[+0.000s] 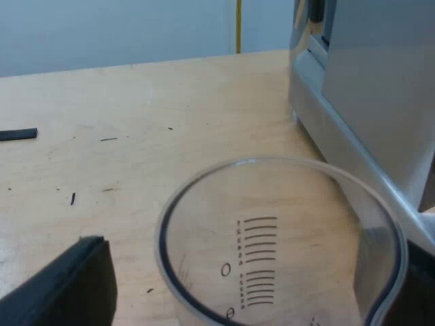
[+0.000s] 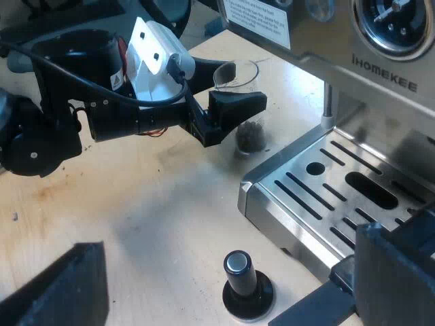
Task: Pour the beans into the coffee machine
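Note:
A clear measuring glass [image 1: 272, 238] with printed scale marks stands upright on the wooden table between the two black fingers [image 1: 75, 285] of my left gripper [image 1: 258, 272]. A strip of bare table shows between one finger and the glass wall, so the gripper is open around it. In the right wrist view the same glass [image 2: 245, 102] holds dark beans [image 2: 250, 136] at its bottom, with my left gripper [image 2: 234, 109] at it, close to the espresso machine [image 2: 380, 61]. My right gripper [image 2: 228, 241] is open above the table, nothing held.
A tamper with a black knob [image 2: 239, 275] stands on the table under my right gripper, beside the machine's slotted metal drip tray [image 2: 292, 197]. The machine's steel side [image 1: 367, 102] rises close to the glass. The wooden table [image 1: 136, 115] carries small dark specks.

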You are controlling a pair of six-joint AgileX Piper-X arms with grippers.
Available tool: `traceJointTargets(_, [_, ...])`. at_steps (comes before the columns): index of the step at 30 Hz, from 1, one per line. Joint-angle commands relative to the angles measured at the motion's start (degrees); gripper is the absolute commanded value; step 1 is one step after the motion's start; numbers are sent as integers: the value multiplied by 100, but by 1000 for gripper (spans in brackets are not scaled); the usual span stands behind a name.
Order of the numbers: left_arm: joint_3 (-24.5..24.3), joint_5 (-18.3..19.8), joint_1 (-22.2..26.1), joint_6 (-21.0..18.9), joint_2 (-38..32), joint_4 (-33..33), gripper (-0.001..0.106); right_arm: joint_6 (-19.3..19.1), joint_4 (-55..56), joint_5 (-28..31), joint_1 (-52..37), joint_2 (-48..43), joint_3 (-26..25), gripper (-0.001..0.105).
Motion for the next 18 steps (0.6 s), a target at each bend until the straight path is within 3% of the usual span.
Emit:
traceJointTargets(1, [-34,65,-29,-52,-10,-25,61,-20,-87,-100,15,-21,-47,79])
traceJointTargets(2, [-34,91,-29,-52,-10,-25,46,-20,-87,-88,15,-21,-47,79])
traceJointTargets(3, [-34,211,-29,-52,-36,-8,37,-20,-87,-84,15,-21,-47,79])
traceJointTargets(6, [94,376,-29,-52,-269,129,28,-20,-87,-51,15,-21,-47,79])
traceJointTargets(14, [551,382,-29,-52,-1340,655,26,-20,-498,-52,15,-21,-47,79])
traceJointTargets(18, [739,382,-29,-52,-1984,1254,26,-20,-636,-52,15,-42,-47,79])
